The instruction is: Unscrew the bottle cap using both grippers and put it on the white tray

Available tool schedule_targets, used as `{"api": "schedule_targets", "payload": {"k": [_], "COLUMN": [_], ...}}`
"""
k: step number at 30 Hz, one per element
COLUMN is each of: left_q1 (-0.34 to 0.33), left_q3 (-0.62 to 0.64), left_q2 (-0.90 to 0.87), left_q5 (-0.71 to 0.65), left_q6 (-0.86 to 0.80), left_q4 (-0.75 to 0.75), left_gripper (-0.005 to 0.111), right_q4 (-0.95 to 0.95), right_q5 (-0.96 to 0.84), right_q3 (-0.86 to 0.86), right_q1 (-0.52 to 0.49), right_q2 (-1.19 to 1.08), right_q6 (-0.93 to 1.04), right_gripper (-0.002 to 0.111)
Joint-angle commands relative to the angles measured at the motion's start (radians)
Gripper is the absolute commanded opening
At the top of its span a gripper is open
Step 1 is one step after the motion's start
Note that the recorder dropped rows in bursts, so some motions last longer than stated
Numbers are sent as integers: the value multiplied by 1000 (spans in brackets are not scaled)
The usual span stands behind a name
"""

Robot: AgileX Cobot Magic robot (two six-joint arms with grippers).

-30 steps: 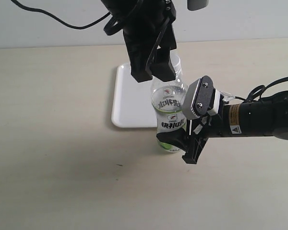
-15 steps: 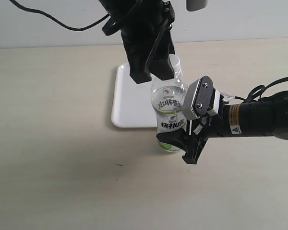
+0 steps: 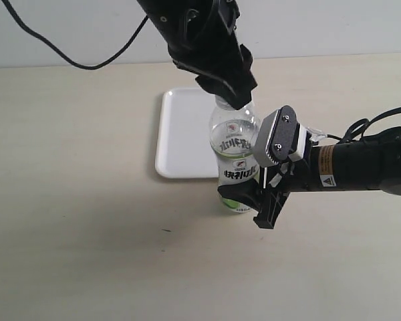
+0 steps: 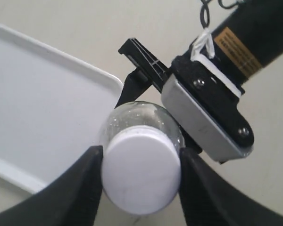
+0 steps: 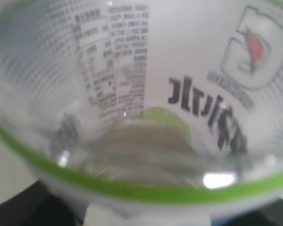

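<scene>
Only left-wrist view, bottle cap (image 4: 140, 172) visible, pinched

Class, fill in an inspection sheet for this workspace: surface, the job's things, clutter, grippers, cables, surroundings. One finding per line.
Surface: pale beige table.
Job's things: bottle upright on the table beside a corner of the white tray; bottle cap on its neck; the tray's visible part holds nothing.
Clutter: nothing seen.
Grippers: left gripper closed on the cap from above; right gripper clamps the bottle's lower body from the side.
Cables: black cable hangs behind the left arm.
Surroundings: plain pale wall behind the table.
</scene>
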State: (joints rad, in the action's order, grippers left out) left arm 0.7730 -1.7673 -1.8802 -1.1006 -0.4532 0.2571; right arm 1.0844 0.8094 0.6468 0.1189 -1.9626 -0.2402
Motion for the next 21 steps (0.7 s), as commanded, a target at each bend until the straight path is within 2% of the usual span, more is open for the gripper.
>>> {"api": "schedule_targets", "payload": {"k": [1,9,21], "left_q1": [3,3,3], "left_q3": [-3,-3,-3], "left_q2": [7,9,9], "left_q5": [6,33,37], "left_q6": [235,435,428], "left_q4": [11,21,18], "left_gripper": [0,0,0], "right_q4": [-8,-8,-8], "right_q5": [-75,-75,-75], "right_q3": [0,0,0], "right_q1": [-3,-3,-3], "right_q2": [-4,-4,-4], "right_q6": [0,-16,-18], "right_gripper": [0,0,0]}}
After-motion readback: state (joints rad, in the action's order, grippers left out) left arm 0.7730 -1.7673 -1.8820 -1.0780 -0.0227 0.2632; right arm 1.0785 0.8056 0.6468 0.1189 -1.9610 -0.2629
